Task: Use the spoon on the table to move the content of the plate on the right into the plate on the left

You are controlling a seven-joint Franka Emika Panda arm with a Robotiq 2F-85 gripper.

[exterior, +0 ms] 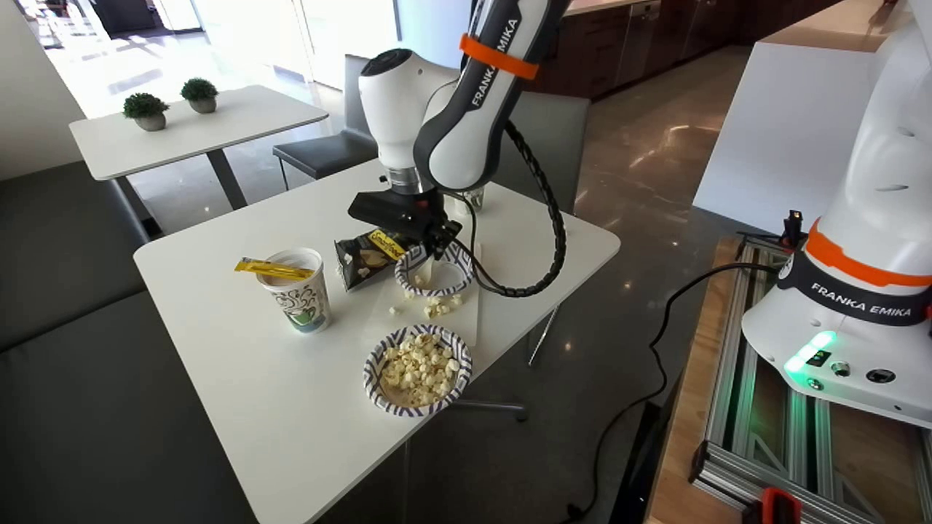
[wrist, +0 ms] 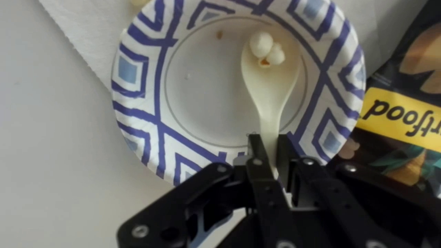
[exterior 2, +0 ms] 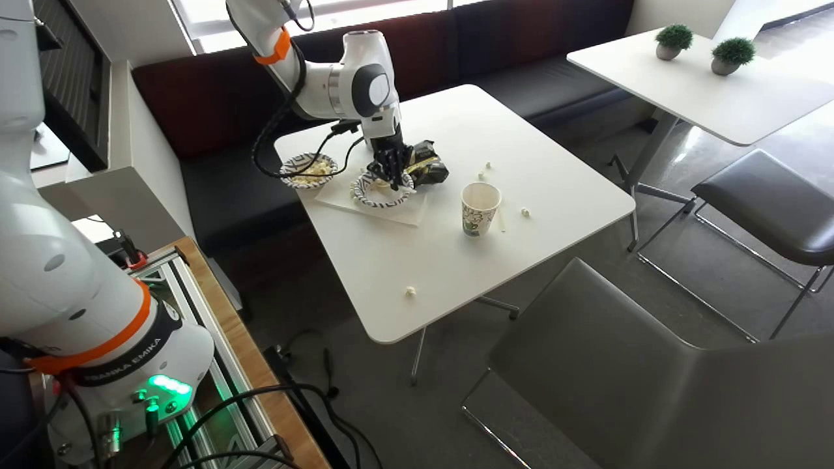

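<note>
Gripping the spoon (wrist: 270,100) in my claw (wrist: 269,151), popcorn (wrist: 260,44) loose on it. Next, crossing to the fuller plate (exterior: 373,372), a tilt or twist could spill it.

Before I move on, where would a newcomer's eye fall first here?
Probably on the pale spoon, gripped by its handle in the jaws, bearing a little popcorn over a nearly bare plate. Next would come the popcorn-heaped plate near the edge of the table, and the dark snack bag beside the barer one.
</note>
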